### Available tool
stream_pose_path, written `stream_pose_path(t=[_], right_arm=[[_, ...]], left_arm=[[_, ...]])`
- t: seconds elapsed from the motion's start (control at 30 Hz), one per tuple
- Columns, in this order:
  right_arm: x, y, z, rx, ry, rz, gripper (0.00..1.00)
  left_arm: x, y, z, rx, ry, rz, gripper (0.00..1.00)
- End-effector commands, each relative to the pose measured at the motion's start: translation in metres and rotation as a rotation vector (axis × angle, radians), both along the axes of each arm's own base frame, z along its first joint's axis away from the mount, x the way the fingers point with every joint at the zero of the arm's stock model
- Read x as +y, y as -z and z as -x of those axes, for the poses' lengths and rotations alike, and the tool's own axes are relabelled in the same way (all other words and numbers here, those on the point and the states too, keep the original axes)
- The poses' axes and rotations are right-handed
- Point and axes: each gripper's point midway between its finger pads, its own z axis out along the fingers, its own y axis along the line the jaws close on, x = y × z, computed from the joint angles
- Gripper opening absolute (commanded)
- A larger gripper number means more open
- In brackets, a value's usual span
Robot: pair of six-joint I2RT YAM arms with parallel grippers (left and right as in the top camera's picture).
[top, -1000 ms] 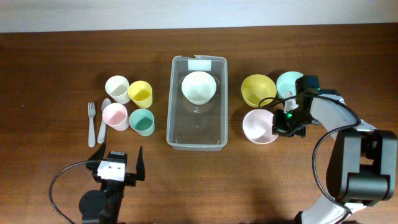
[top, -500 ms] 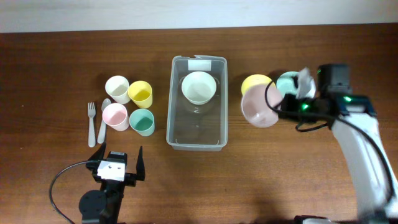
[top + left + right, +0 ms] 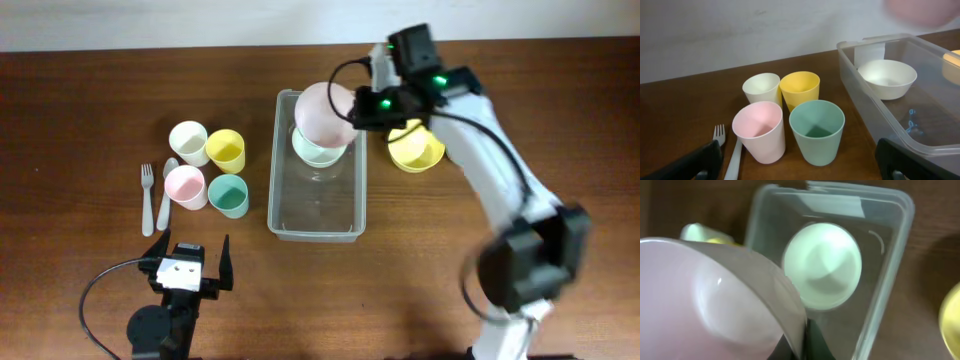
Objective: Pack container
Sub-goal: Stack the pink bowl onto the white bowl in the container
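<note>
**Over the container's labelled end: pink bowl in the right pincer**

Above the far short end of the container (image 3: 315, 208), the right pincer (image 3: 364, 108) is clamped on the rim of a pink bowl (image 3: 325, 112). The bowl is in the air. From the left wrist it shows only as a pink blur above the bin's rim. From overhead it covers that end of the bin and most of the white bowl (image 3: 320, 153) lying inside. The right wrist view shows the white bowl (image 3: 822, 265) directly under the pink one (image 3: 705, 305), close to the white label (image 3: 832, 202). The half of the bin nearer the arm bases is bare.

The clear container sits mid-tabletop (image 3: 80, 120), with its long sides running away from the arms. Just to its right is a yellow bowl (image 3: 415, 148), and the right arm reaches in over that side. To the left of the bin, four cups stand upright in a tight square: cream (image 3: 188, 140), yellow (image 3: 226, 150), pink (image 3: 185, 186) and green (image 3: 229, 195). The green cup is the nearest to the bin wall but does not touch it. A fork (image 3: 148, 200) and a spoon (image 3: 166, 190) lie side by side at the left of the cups.

The left pincer (image 3: 192, 258) hovers at the near edge with its jaws spread wide and nothing between them. It is well apart from the bin and faces the cups.
</note>
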Motion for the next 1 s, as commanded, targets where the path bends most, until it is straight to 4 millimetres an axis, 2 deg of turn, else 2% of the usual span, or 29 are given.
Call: stream_pose_path(t=[0.0,0.13,0.2,0.3,0.33,0.37,0.4,0.5,0.57,0.6,0.67,0.7,0.8,0.87,0.93,0.97], right_arm=[[0.007,0.03,-0.028,0.003,-0.004,0.023,0.04],[0.01,0.059,-0.037,0.028,-0.004,0.03,0.04],[0.01,0.067,-0.037,0.04,-0.005,0.034,0.04],[0.013,0.067,-0.035,0.04,-0.015,0.035,0.04],[0.017,0.062,-0.034,0.02,-0.048,0.025,0.16],[0.02,0.058,-0.034,0.009,-0.072,0.016,0.23],[0.027,0.042,-0.03,-0.009,-0.122,-0.025,0.39],[0.014,-0.005,-0.031,-0.038,-0.101,-0.043,0.4],[-0.007,-0.04,-0.031,-0.06,-0.06,-0.036,0.39],[-0.028,-0.059,-0.031,-0.07,-0.015,-0.013,0.37],[-0.067,-0.078,-0.031,-0.062,0.069,0.029,0.35],[-0.095,-0.083,-0.029,-0.043,0.128,0.062,0.35],[-0.161,-0.076,-0.023,0.024,0.27,0.147,0.35],[-0.213,-0.061,-0.015,0.097,0.379,0.213,0.36],[-0.255,-0.044,-0.009,0.16,0.461,0.239,0.43],[-0.263,-0.041,-0.008,0.172,0.477,0.24,0.45]], left_arm=[[-0.003,0.003,0.0,0.003,0.017,-0.011,1.0],[-0.003,0.003,0.0,0.003,0.017,-0.011,0.99],[-0.003,0.003,0.0,0.003,0.017,-0.011,1.0],[-0.003,0.003,0.0,0.003,0.017,-0.011,1.0],[-0.003,0.003,0.0,0.003,0.017,-0.011,0.99],[-0.003,0.003,0.0,0.003,0.017,-0.011,1.0],[-0.003,0.003,0.0,0.003,0.017,-0.011,1.0],[-0.003,0.003,0.0,0.003,0.017,-0.011,1.0],[-0.003,0.003,0.0,0.003,0.017,-0.011,1.0],[-0.003,0.003,0.0,0.003,0.017,-0.011,1.0],[-0.003,0.003,0.0,0.003,0.017,-0.011,0.99],[-0.003,0.003,0.0,0.003,0.017,-0.011,1.0],[-0.003,0.003,0.0,0.003,0.017,-0.011,1.0],[-0.003,0.003,0.0,0.003,0.017,-0.011,1.0],[-0.003,0.003,0.0,0.003,0.017,-0.011,1.0],[-0.003,0.003,0.0,0.003,0.017,-0.011,0.99]])
